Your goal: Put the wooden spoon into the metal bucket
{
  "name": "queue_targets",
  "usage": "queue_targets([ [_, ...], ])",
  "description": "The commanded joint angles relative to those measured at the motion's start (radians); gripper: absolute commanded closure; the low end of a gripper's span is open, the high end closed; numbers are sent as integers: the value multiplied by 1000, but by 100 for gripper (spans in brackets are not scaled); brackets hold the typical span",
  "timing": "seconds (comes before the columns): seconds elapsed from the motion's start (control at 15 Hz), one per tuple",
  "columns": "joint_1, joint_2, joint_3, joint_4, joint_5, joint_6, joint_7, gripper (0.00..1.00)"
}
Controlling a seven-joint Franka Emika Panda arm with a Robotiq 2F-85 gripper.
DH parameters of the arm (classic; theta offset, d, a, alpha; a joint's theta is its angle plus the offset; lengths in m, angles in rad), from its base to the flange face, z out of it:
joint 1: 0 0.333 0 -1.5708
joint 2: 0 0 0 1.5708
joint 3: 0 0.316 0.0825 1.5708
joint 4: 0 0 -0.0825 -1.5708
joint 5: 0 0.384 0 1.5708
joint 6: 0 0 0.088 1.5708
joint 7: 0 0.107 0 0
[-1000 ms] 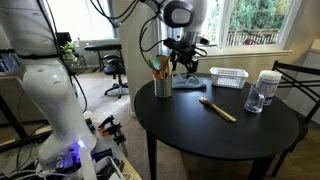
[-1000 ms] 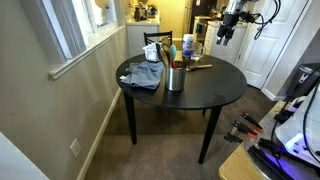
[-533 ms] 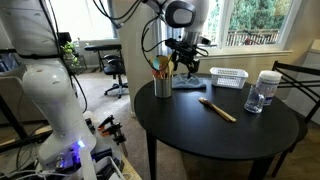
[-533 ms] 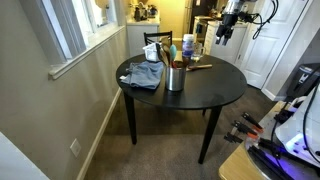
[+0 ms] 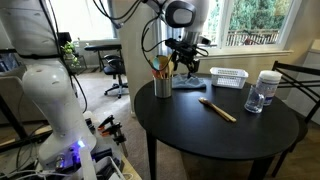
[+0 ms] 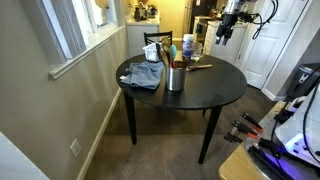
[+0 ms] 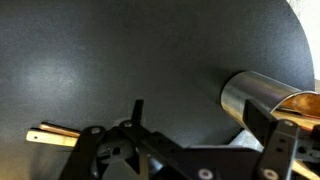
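Note:
The wooden spoon lies flat on the round black table, between the bucket and the jar; it also shows in an exterior view and its end shows in the wrist view. The metal bucket stands near the table's edge holding utensils with coloured heads; it shows in an exterior view and in the wrist view. My gripper hangs open and empty above the table, beside the bucket, its fingers spread wide.
A white mesh basket and a white jar with a white lid stand at the table's far side. A grey cloth lies on the table. A chair stands beside the table.

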Motion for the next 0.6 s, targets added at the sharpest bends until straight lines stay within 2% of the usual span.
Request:
queue_targets([
  [0.0,-52,39,11,98,65,-20,-10,0],
  [0.13,-88,73,-3,190,139,-70,-36,0],
  [0.2,-107,108,-5,246,135,-115,-91,0],
  [0.53,-188,310,27,485,103,-293,-204,0],
])
